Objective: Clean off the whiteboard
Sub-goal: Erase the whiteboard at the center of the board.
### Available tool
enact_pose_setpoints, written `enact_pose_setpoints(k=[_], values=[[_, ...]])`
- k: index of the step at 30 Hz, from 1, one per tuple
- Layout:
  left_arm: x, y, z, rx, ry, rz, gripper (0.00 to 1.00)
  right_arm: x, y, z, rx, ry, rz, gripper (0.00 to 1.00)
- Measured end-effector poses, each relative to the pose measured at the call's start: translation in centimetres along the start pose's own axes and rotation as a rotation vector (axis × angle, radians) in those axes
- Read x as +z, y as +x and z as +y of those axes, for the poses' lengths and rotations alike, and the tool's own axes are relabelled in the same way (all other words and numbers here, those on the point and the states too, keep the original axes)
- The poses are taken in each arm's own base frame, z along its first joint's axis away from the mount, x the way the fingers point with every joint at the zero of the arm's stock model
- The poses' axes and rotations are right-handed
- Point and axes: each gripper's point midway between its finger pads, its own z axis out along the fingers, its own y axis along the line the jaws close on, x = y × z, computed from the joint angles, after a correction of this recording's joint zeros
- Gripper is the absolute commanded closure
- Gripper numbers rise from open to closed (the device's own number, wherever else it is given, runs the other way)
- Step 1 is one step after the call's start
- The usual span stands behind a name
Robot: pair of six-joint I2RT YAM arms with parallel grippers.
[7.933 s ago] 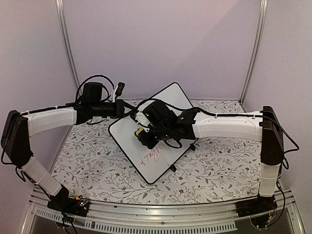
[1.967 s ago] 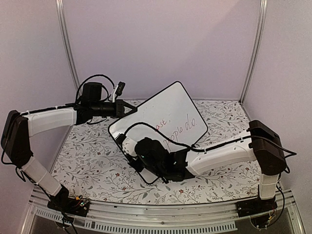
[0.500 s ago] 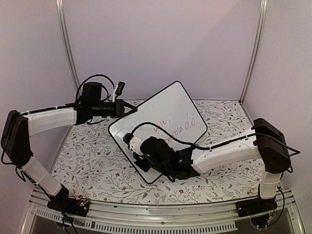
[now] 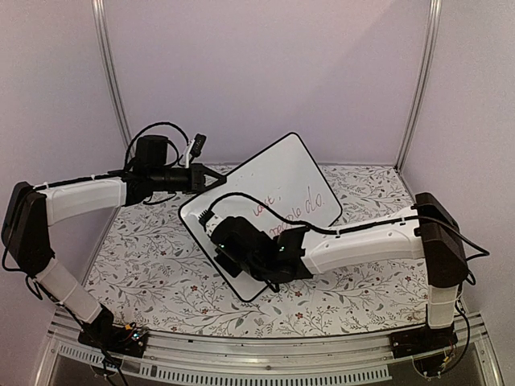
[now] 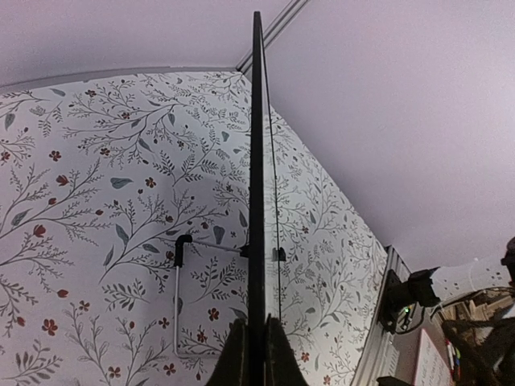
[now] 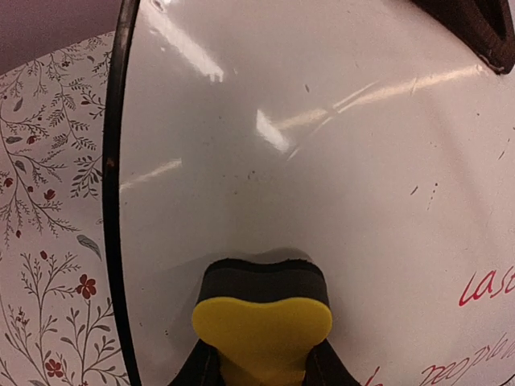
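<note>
Soft, even light. Glare streaks cross whiteboard [image 6: 265, 201] from eleven to two o'clock in my right wrist view; faint shadow above eraser [image 6: 261, 318].

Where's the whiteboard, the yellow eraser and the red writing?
whiteboard [image 4: 282, 173]: top view, white face.
yellow eraser [image 6: 261, 322]: right wrist view, its yellow top.
red writing [image 6: 485, 288]: right wrist view, a red letter.

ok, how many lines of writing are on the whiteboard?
2 on the whiteboard: a red word above a darker line, both right of the eraser. The right arm may hide more.
</note>
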Motion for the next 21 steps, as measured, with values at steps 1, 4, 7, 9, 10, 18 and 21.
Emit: enact_pose_setpoints(k=[1, 4, 7, 9, 10, 18, 21], values=[[0.0, 0.0, 0.0, 0.0, 0.0, 0.0, 1.0, 0.0, 0.0, 0.0, 0.006, 0.0, 0.002, 1.0], [0.0, 0.0, 0.0, 0.0, 0.0, 0.0, 1.0, -0.1, 0.1, 0.1, 0.013, 0.0, 0.004, 1.0], [0.0, 0.0, 0.0, 0.0, 0.0, 0.0, 1.0, -0.3, 0.1, 0.5, 0.013, -0.004, 0.003, 1.0], [0.0, 0.0, 0.0, 0.0, 0.0, -0.001, 1.0, -0.4, 0.2, 0.8, 0.012, -0.011, 0.001, 1.0], [-0.1, 0.0, -0.1, 0.0, 0.001, -0.001, 1.0, -0.5, 0.2, 1.0, 0.014, -0.015, -0.001, 1.0], [-0.1, -0.1, -0.2, 0.0, 0.002, -0.001, 1.0, -1.0, 0.2, 3.6, 0.034, -0.093, -0.037, 1.0], [-0.1, 0.0, -0.2, -0.003, 0.002, -0.001, 1.0, -1.2, 0.1, 4.5, 0.043, -0.121, -0.059, 1.0]])
